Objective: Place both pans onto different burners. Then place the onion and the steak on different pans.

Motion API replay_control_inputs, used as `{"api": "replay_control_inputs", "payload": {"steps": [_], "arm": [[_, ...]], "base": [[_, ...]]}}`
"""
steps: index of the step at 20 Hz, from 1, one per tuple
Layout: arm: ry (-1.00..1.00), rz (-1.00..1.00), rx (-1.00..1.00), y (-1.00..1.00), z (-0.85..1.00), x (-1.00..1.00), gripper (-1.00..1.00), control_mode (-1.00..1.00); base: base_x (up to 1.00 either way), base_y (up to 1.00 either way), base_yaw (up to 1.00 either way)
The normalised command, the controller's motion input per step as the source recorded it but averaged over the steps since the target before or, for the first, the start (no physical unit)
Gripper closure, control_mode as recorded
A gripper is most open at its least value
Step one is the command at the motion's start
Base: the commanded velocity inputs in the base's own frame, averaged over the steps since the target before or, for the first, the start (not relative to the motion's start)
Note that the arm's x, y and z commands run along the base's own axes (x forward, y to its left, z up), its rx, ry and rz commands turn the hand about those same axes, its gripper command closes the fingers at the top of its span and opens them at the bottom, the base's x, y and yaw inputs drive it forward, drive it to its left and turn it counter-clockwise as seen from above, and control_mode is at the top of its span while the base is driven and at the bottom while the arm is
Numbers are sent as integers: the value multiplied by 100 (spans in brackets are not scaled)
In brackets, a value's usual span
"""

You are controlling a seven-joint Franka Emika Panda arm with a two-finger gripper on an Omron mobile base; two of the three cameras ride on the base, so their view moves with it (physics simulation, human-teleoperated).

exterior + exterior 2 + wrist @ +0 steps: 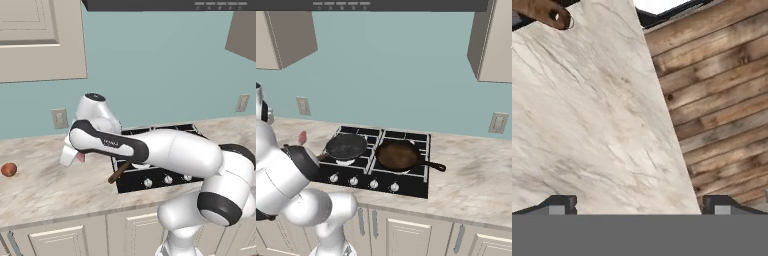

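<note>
Both pans already on the cooktop (406, 187): black pan (346, 146) on the front-left burner, wooden handle toward the desk's (45, 187) front-left; reddish-brown pan (397, 154) beside it. Steak (303, 137) on the desk behind the open, empty claw (639, 206); long axis unclear. Onion (8, 169) well apart, near the desk's left end.

My white arm (175, 150) rises from the lower right of the left base view, bends at a dark-ringed elbow (220, 205) and reaches leftward and slightly up, level across the frame. My wrist (97, 120) turns downward at the far end, hiding the hand behind it. In the hand view my gripper (639, 205) faces down, jaws spread wide, the two dark fingertips (559, 205) set far apart with nothing between them.
</note>
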Motion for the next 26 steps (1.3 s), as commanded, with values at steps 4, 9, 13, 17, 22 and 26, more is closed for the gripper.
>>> {"api": "replay_control_inputs", "payload": {"steps": [4,9,13,17,22,26], "arm": [[-9,4,-18,10,1,-3,-100,-100],[-7,0,-17,3,0,-1,-100,-100],[-11,-4,-14,0,0,-15,-100,-100],[-15,-7,-11,-1,0,-26,-100,-100],[-18,-8,-9,-2,0,-26,-100,-100],[-17,-9,-9,0,0,-13,-100,-100]], "base": [[0,0,0],[0,0,0],[0,0,0],[0,0,0],[0,0,0],[0,0,0]]}}
